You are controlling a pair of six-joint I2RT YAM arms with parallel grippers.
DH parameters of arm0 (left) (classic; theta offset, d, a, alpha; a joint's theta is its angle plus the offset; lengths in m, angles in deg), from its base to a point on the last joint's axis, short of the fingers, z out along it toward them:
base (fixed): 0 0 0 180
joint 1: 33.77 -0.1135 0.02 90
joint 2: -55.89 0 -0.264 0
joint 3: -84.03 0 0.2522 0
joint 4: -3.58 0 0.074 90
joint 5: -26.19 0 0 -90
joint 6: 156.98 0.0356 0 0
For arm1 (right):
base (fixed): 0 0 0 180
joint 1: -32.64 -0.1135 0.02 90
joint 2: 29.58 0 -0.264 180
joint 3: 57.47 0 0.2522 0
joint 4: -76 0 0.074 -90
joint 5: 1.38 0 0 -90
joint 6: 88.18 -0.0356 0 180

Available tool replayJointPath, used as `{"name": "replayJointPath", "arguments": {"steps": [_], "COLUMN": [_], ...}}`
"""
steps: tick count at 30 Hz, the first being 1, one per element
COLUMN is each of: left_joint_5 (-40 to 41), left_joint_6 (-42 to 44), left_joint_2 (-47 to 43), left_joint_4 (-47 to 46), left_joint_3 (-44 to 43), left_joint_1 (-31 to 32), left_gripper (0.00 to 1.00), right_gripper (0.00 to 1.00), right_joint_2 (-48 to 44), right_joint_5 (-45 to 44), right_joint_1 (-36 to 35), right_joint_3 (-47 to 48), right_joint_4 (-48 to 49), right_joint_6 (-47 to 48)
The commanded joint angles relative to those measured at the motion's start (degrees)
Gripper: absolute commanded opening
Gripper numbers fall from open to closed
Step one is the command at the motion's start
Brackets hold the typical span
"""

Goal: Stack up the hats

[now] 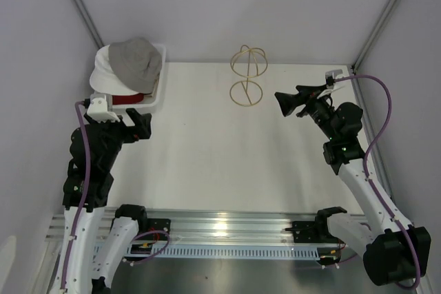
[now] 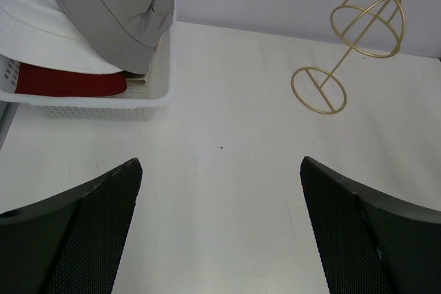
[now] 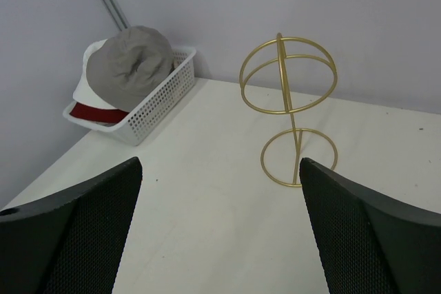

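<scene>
Four hats (image 1: 136, 60), one basket (image 3: 158, 105), one wire stand (image 3: 293, 129)

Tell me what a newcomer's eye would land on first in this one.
The white basket at the far left corner of the table, heaped high: a grey hat on top, a white hat under it, a dark red hat lowest. Next, the gold wire stand, bare, at the far middle of the table. The left gripper and right gripper stand open and empty over the tabletop.
</scene>
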Motion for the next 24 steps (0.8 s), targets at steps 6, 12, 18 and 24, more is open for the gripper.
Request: {"name": "replayJointPath", "arguments": {"steps": [6, 12, 18, 24], "left_joint_5": [-0.61, 1.49, 6.30, 16.17], "left_joint_6": [-4.25, -4.34, -3.02, 0.05], "left_joint_2": [3.86, 20.18, 36.28, 55.71], "left_joint_4": [-8.42, -1.59, -2.72, -0.25], "left_joint_3": [0.02, -13.58, -28.26, -45.13], "left_joint_1": [0.41, 0.32, 0.41, 0.50], "left_gripper": [1.00, 0.99, 1.00, 0.99], "right_gripper": [0.99, 0.99, 0.99, 0.99], "right_joint_2": [0.51, -2.21, -6.86, -9.34], "right_joint_5": [-0.65, -4.59, -6.70, -10.13], "right_joint_1": [-0.33, -0.42, -0.42, -0.42], "right_joint_3": [2.72, 0.00, -0.79, -2.90], "right_joint_4": [0.32, 0.94, -2.93, -3.28], "right_joint_6": [-0.45, -0.89, 0.17, 1.31]}}
